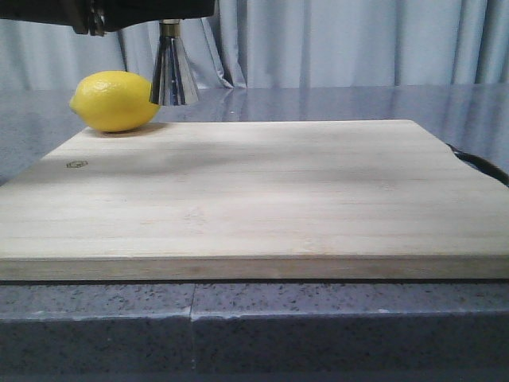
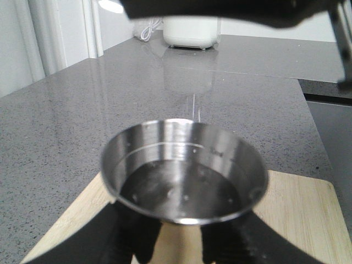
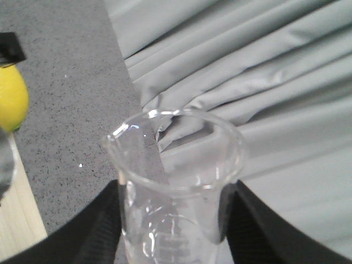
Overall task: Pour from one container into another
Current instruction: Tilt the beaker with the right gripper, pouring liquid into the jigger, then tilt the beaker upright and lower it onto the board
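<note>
Held aloft at the far left corner of the wooden cutting board (image 1: 254, 195): the steel jigger (image 1: 174, 73), only its lower cone showing in the front view, hanging just beside a lemon (image 1: 116, 101) that rests on the board's back edge. Above it, a dark arm part crossing the top of the frame. Clamped on the jigger from both sides, the left gripper (image 2: 180, 242), its black fingers (image 2: 126, 236) pressed against the metal below the rim in the left wrist view. Upright and open-mouthed, the jigger (image 2: 184, 170) there shows clear liquid pooled in its upper cup, with small droplets on the inner wall and a thin engraved line running round the inside. Below and behind it, the pale board (image 2: 300, 212) on a speckled grey countertop (image 2: 66, 121), and a white appliance (image 2: 192, 32) far back by the wall. Gripped likewise, the glass beaker (image 3: 176, 181), caught between the black fingers (image 3: 102, 225) of the right gripper (image 3: 173, 242) in the right wrist view, pouring lip turned toward the lemon (image 3: 12, 99) side, faint white markings low on the wall. Whether any liquid is in the beaker: cannot tell. Behind the beaker, grey pleated curtain (image 3: 264, 71) and grey counter, with a strip of board edge just in sight. Out of the front view altogether: the beaker and right gripper.
</note>
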`<state>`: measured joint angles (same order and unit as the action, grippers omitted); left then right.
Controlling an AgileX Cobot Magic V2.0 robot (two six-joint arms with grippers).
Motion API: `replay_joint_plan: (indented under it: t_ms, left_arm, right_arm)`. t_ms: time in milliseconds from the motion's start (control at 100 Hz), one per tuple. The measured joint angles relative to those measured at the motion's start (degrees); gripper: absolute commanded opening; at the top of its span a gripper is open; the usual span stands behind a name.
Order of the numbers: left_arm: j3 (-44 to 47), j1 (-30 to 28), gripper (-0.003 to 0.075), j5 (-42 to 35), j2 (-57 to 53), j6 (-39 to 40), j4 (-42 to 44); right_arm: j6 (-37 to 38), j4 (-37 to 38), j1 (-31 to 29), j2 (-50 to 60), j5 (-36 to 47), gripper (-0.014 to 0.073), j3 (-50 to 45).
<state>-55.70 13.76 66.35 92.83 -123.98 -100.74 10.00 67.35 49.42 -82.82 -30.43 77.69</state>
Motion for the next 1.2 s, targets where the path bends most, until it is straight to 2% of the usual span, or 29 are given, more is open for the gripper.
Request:
replay_joint_plan:
  t_ms: [220, 510, 720, 890, 1040, 1200]
  left_arm:
    - [0.00, 0.00, 0.0260, 0.00, 0.00, 0.00, 0.00]
    - [0.00, 0.00, 0.0260, 0.00, 0.00, 0.00, 0.00]
    - [0.00, 0.00, 0.0260, 0.00, 0.00, 0.00, 0.00]
    - [0.00, 0.00, 0.0260, 0.00, 0.00, 0.00, 0.00]
    - [0.00, 0.00, 0.0260, 0.00, 0.00, 0.00, 0.00]
    - [0.00, 0.00, 0.0260, 0.00, 0.00, 0.00, 0.00]
  right_arm:
    - [10.71, -5.02, -7.40, 5.54, 1.75, 0.0301, -1.26]
    - [14.08, -14.85, -20.68, 11.40, 11.42, 0.0301, -11.96]
    - [15.39, -21.89, -31.08, 11.83, 25.02, 0.0301, -22.11]
    - [15.73, -25.30, -37.94, 11.83, 41.56, 0.0301, -30.70]
    - [16.02, -25.72, -39.94, 10.35, 52.41, 0.0301, -35.67]
    - [16.57, -25.72, -39.94, 5.14, 57.87, 0.0301, -36.58]
